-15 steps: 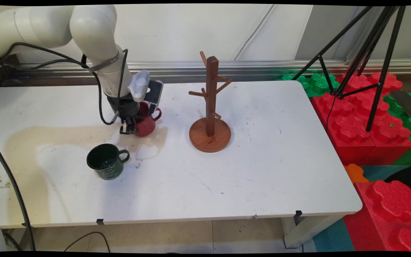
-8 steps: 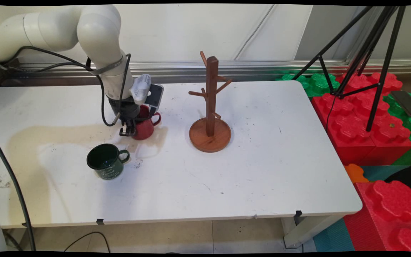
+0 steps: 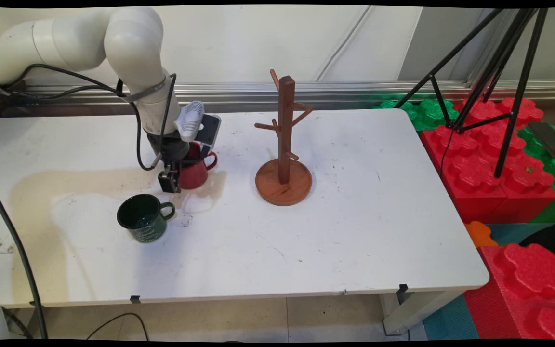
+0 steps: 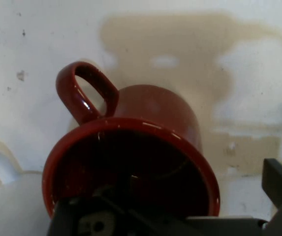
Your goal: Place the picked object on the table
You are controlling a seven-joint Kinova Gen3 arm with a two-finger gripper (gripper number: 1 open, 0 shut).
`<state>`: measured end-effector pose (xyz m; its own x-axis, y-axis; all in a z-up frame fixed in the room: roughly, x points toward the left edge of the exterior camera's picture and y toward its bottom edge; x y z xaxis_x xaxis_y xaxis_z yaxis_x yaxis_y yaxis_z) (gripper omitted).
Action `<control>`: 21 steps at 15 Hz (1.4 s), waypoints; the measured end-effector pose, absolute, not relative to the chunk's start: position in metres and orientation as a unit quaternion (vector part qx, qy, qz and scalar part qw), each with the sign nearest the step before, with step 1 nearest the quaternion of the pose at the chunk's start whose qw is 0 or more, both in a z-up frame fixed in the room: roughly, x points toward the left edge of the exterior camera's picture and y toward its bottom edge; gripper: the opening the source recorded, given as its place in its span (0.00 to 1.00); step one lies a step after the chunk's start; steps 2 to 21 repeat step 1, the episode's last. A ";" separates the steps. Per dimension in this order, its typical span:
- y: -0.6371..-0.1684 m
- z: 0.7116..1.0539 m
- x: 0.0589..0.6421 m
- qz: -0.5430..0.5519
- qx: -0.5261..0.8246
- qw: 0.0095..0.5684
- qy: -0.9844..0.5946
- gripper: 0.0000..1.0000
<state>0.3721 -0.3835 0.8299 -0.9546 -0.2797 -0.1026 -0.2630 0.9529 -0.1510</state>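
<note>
A red mug [image 3: 194, 172] rests on the white table [image 3: 335, 231], its handle pointing right toward the wooden mug tree [image 3: 284, 144]. My gripper [image 3: 177, 176] reaches down over the mug's left rim, with one finger inside the cup and the other finger [image 3: 168, 181] outside its wall. In the hand view the red mug [image 4: 150, 113] fills the middle, handle at upper left. The outer finger [image 4: 278, 184] stands a gap away from the rim, so the gripper [image 4: 204, 199] is open around the mug's wall. A dark green mug [image 3: 143, 218] stands just in front of the gripper.
The mug tree's round base [image 3: 283, 184] lies right of the red mug. Black cables [image 3: 138, 140] hang from the arm. Red and green foam blocks [image 3: 494, 168] and a black tripod [image 3: 504, 72] stand beyond the table's right edge.
The hand sank a little and the red mug came down onto the table. The outer finger moved away from the mug's wall.
</note>
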 end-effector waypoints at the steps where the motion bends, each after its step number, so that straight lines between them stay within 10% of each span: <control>1: -0.383 0.832 0.372 -0.070 -0.136 0.060 0.986 1.00; 21: -0.383 0.832 0.372 -0.070 -0.136 0.060 0.986 1.00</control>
